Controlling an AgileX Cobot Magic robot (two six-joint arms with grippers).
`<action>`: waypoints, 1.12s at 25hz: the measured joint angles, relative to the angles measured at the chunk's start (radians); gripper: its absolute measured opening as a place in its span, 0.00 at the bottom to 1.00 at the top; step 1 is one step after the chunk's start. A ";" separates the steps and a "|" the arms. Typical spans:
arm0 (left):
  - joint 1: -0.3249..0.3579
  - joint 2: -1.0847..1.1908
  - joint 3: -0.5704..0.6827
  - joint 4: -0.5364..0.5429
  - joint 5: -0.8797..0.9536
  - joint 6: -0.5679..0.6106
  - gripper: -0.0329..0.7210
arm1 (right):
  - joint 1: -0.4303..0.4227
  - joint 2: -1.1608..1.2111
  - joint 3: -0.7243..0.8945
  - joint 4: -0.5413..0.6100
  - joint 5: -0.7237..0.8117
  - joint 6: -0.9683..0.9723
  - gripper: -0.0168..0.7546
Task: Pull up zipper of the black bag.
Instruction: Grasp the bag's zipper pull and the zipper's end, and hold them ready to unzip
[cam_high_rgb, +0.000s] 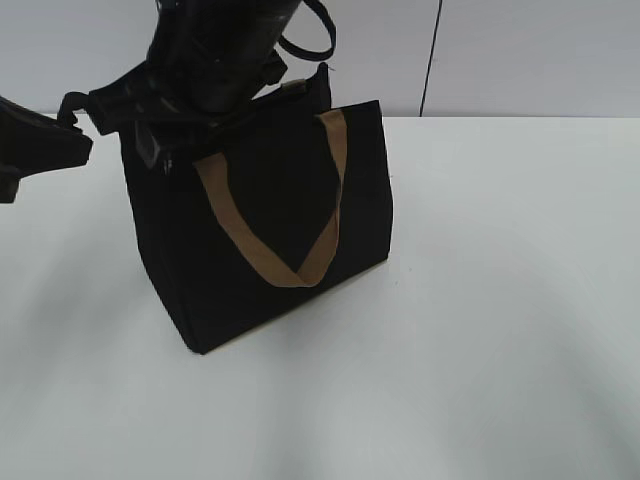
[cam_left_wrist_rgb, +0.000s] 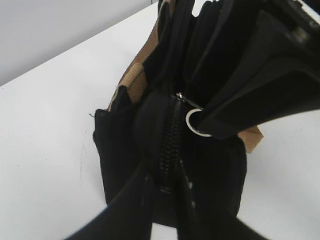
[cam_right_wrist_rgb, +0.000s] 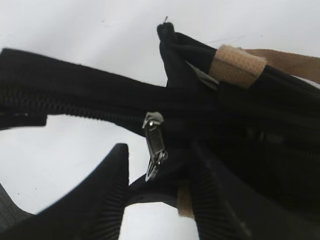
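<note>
The black bag (cam_high_rgb: 250, 240) stands on the white table, with one tan handle hanging down its front. Its top is hidden by the arms in the exterior view. My left gripper (cam_left_wrist_rgb: 170, 200) is shut on the fabric at the bag's near end (cam_high_rgb: 150, 140), where the closed zip track starts; it also shows in the exterior view. The zipper (cam_right_wrist_rgb: 155, 145) is a silvery pull tab hanging midway along the track. My right gripper (cam_right_wrist_rgb: 160, 167) is open, one finger on each side of the tab, not touching it. In the left wrist view the zipper (cam_left_wrist_rgb: 192, 117) shows beside a right finger.
The white table (cam_high_rgb: 480, 300) spreads to the right of the bag and in front of it. A pale wall runs behind the table. The bag's second tan handle (cam_right_wrist_rgb: 240, 65) is on the long side opposite the first.
</note>
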 joint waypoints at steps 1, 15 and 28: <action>0.000 0.000 0.000 0.000 0.000 0.000 0.14 | 0.000 0.001 0.000 -0.002 -0.003 0.003 0.42; 0.000 0.000 0.000 -0.001 0.000 -0.001 0.14 | 0.000 0.030 -0.001 0.008 -0.026 0.008 0.34; 0.000 -0.001 0.000 -0.001 0.001 -0.001 0.14 | 0.000 0.030 -0.002 -0.007 -0.002 0.007 0.00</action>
